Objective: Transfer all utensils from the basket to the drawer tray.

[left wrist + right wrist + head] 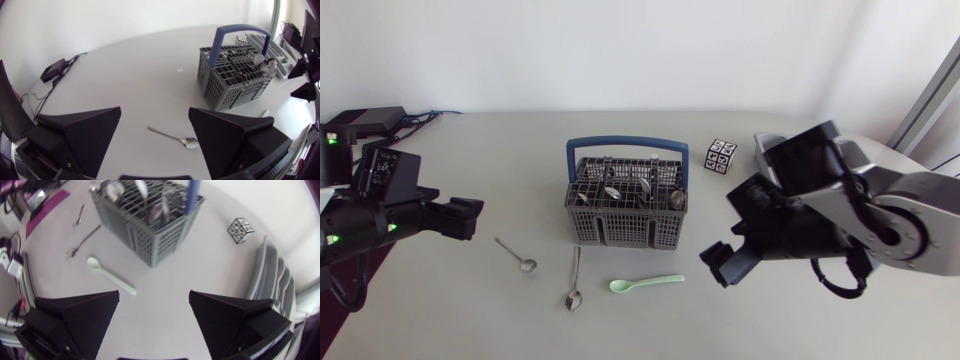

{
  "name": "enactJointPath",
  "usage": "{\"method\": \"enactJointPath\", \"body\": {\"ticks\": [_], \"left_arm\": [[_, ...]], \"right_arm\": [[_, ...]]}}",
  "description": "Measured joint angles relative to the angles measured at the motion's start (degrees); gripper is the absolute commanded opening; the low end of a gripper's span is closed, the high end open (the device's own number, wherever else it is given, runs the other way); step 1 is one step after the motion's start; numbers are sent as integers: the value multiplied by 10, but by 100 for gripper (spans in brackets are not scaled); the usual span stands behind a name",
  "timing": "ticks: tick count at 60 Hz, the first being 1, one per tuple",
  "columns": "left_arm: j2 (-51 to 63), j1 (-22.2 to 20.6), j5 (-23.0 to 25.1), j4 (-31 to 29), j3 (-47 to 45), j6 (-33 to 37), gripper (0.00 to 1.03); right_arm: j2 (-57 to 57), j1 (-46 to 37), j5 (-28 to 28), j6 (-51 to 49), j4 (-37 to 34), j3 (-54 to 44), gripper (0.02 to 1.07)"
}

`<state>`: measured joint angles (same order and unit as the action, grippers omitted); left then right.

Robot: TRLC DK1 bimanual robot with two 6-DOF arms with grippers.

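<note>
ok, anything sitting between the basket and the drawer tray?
Yes: a small black-and-white cube stands on the table between the basket and the drawer tray, touching neither. Nothing else visible in that gap.

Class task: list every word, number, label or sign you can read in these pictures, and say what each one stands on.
No text can be read in any view.
The cube beside the basket carries black-and-white square patterns, not letters or numbers.

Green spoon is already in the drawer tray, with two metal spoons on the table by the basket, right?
No: the green spoon lies on the table by the basket, not in the drawer tray, as the head view shows. Rest holds.
</note>
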<state>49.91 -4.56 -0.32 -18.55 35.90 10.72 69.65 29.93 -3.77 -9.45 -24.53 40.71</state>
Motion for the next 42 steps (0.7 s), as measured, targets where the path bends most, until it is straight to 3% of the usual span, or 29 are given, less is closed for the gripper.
{"method": "enactJointPath", "body": {"ticks": [9,19,42], "left_arm": [[17,-1,62,-23,1,60,96],[19,-1,90,-25,1,136,96],[25,-1,103,-51,-16,362,96]], "right_arm": [[103,43,-6,-108,-45,38,102],[116,104,-1,-178,-50,41,102],[243,151,-4,-242,-113,159,102]]}}
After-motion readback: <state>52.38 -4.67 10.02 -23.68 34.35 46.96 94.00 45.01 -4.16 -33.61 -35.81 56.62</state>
